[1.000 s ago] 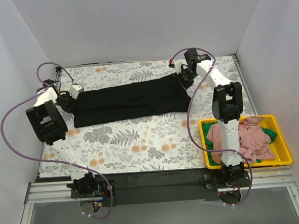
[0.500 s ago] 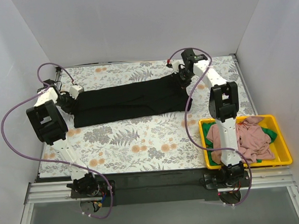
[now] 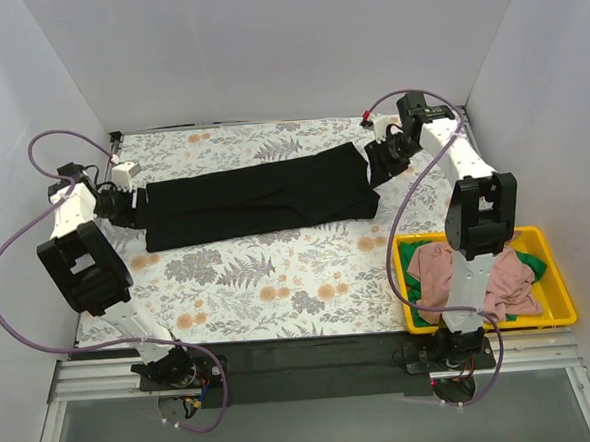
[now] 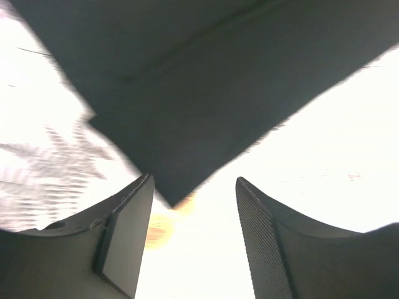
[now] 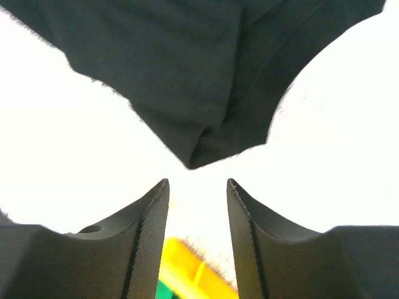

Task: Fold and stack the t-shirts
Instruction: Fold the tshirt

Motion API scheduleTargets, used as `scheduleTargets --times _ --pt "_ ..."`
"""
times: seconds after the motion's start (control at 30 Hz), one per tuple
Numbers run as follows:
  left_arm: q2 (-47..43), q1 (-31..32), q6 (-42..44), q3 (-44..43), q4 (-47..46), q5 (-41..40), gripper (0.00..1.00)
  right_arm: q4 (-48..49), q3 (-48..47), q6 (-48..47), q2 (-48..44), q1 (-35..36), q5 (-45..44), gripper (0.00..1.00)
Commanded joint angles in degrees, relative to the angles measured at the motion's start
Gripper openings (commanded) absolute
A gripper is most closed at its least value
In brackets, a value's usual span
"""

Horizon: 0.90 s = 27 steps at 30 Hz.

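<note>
The fingers [image 4: 128, 240] of the left gripper [image 4: 193, 187] are held moderately apart with nothing between them; those of the right gripper [image 5: 197, 184] are parted likewise and are also empty; a corner of the black t-shirt [image 3: 259, 198] is seen just ahead of each pair, untouched by them. The shirt is laid as a long folded band across the far half of the floral tablecloth [image 3: 279, 282], with one gripper at each end; the band is slightly skewed, so an uneven fold may be produced if the ends are taken up as they lie; a hem could be caught by a ribbed finger and the fold dragged open if a gripper is swept low. The pink t-shirt [image 3: 499, 274] and the green t-shirt [image 3: 410, 259] are heaped in the yellow bin [image 3: 561, 317]; both are partly hidden by the right arm [image 3: 470, 220], which is raised across the bin's left part; the purple cables [image 3: 7, 269] are looped loosely beside the arms and could be snagged.
</note>
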State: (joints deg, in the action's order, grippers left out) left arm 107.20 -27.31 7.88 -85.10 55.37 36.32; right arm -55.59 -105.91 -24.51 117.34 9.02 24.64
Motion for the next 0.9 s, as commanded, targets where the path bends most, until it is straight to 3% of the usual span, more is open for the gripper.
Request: scheduleTargets --times 0.0,0.63,0.8,0.83,0.87 --pt "-3.6 1.1 -7.3 5.4 -0.2 4.4 0.53 -1.2 5.0 -1.6 -2.1 0.7 5.5 0.46" --pt "-0.9 3.1 -13.7 15.6 -9.3 -1.0 0.56 5.7 11.3 -1.4 3.1 2.7 1.5 0.47" --pt "1.0 3.8 -14.1 16.0 -11.2 -3.4 0.55 5.7 9.8 -1.9 4.7 2.8 -0.7 0.4" --pt "1.7 3.8 -14.2 15.9 -11.5 -3.9 0.54 5.4 9.7 -2.0 4.9 2.7 -1.1 0.36" --pt "2.0 3.8 -14.3 15.8 -12.0 -5.0 0.51 5.4 9.5 -2.1 5.3 2.7 -1.5 0.24"
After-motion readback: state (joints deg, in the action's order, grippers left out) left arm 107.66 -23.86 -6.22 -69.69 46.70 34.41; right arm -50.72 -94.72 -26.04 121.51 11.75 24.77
